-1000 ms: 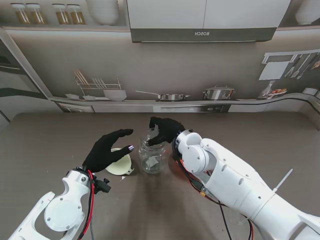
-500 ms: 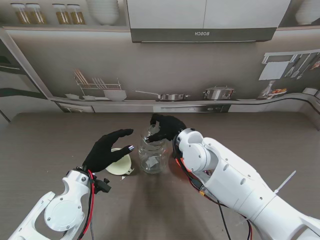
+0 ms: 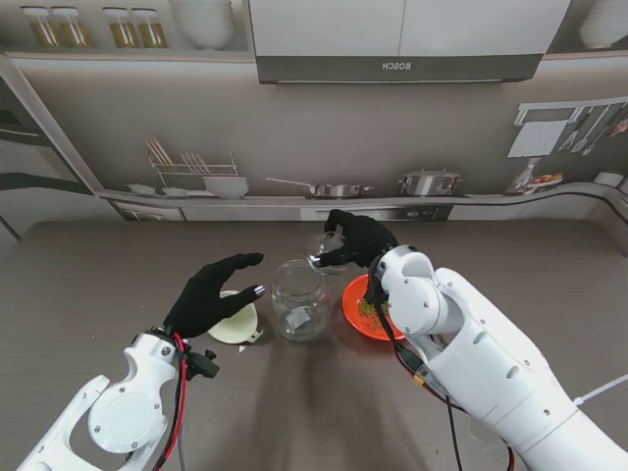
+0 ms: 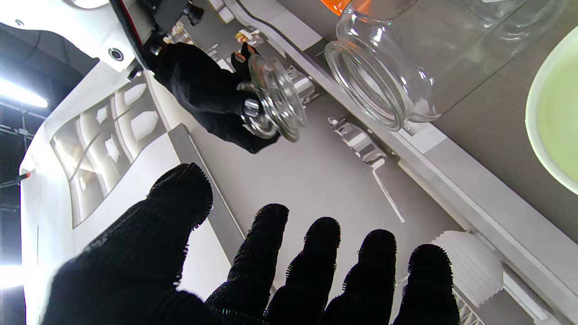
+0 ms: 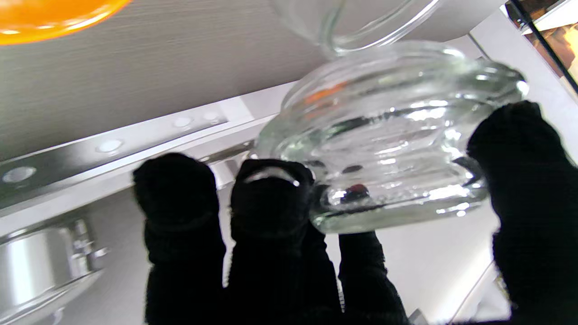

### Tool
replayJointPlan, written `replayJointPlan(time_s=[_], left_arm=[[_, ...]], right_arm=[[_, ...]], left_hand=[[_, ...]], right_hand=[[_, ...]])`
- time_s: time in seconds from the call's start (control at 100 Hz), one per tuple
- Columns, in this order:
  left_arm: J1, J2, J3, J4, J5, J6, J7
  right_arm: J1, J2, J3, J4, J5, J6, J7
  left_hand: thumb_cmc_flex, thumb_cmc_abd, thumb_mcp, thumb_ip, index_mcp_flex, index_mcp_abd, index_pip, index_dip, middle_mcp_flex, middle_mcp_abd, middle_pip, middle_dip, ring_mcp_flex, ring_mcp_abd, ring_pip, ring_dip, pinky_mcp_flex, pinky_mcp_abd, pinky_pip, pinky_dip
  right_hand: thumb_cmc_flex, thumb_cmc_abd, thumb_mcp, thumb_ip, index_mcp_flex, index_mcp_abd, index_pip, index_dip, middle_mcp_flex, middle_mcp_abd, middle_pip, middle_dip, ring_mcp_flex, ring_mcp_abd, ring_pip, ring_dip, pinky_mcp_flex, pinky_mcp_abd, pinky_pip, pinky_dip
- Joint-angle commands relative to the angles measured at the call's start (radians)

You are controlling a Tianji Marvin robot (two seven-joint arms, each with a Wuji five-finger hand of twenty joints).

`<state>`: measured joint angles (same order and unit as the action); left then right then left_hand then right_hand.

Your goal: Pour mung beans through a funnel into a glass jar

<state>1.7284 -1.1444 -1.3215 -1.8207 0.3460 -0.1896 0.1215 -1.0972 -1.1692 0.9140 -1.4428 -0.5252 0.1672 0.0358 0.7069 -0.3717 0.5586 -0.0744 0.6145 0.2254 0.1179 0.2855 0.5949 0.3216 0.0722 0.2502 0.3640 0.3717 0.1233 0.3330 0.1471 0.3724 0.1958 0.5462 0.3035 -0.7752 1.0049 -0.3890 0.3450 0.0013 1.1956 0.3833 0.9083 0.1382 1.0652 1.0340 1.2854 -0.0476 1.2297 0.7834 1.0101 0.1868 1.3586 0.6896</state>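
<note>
R hand (image 3: pixel 355 241) grips glass lid (image 3: pixel 329 251) in air, just right of and behind open jar (image 3: pixel 299 299) at table centre. L hand (image 3: pixel 211 292), fingers spread (nothing held), over funnel (image 3: pixel 235 324) left of jar. Bean plate (image 3: pixel 365 306) right; far table bare.

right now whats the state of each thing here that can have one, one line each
clear glass jar: upright on the table, lid off, mouth open, looks empty
round glass lid: off the jar, held in the air
orange bowl: on the table right of the jar, holds mung beans
pale green funnel: on the table left of the jar, not on it
left hand: open, over the funnel
right hand: shut on the lid
</note>
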Motion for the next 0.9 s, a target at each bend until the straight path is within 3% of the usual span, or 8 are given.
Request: replayJointPlan(time_s=[0.0,0.37,0.89], left_arm=[[-0.001,-0.002,0.002,0.001,-0.004,0.003,-0.02],[-0.009,-0.001,0.01,0.009,-0.007,0.005,-0.025],[-0.014,-0.001,0.017,0.013,-0.009,0.013,-0.029]], right_arm=[[-0.03,0.031,0.04,-0.027,-0.019,0.001,0.023],[-0.197,0.083,0.271,-0.127,-0.131,-0.025,0.123],[-0.33,0.102,0.449,-0.172,-0.183,-0.022,0.17]], left_hand=[[-0.018,0.024,-0.013,0.03,0.0,-0.001,-0.003,0.004,0.01,-0.002,-0.003,0.008,-0.008,0.0,0.004,0.011,0.001,-0.001,0.006,0.013],[-0.017,0.025,-0.013,0.03,0.004,-0.001,-0.001,0.004,0.01,-0.001,-0.003,0.008,-0.01,0.0,0.003,0.011,0.0,-0.002,0.006,0.013],[-0.015,0.029,-0.012,0.031,0.004,0.0,-0.002,0.004,0.012,-0.001,-0.003,0.008,-0.009,-0.001,0.003,0.011,0.0,-0.003,0.007,0.014]], right_hand=[[0.325,0.125,0.245,0.104,0.124,-0.056,0.279,0.03,0.076,-0.17,0.07,-0.011,0.036,-0.034,0.023,0.02,0.023,0.01,0.045,-0.002],[0.324,0.12,0.246,0.107,0.132,-0.059,0.271,0.029,0.079,-0.169,0.069,-0.01,0.035,-0.032,0.029,0.021,0.024,0.012,0.047,-0.001],[0.325,0.12,0.246,0.109,0.133,-0.06,0.269,0.03,0.079,-0.168,0.069,-0.009,0.035,-0.029,0.034,0.022,0.023,0.016,0.047,-0.001]])
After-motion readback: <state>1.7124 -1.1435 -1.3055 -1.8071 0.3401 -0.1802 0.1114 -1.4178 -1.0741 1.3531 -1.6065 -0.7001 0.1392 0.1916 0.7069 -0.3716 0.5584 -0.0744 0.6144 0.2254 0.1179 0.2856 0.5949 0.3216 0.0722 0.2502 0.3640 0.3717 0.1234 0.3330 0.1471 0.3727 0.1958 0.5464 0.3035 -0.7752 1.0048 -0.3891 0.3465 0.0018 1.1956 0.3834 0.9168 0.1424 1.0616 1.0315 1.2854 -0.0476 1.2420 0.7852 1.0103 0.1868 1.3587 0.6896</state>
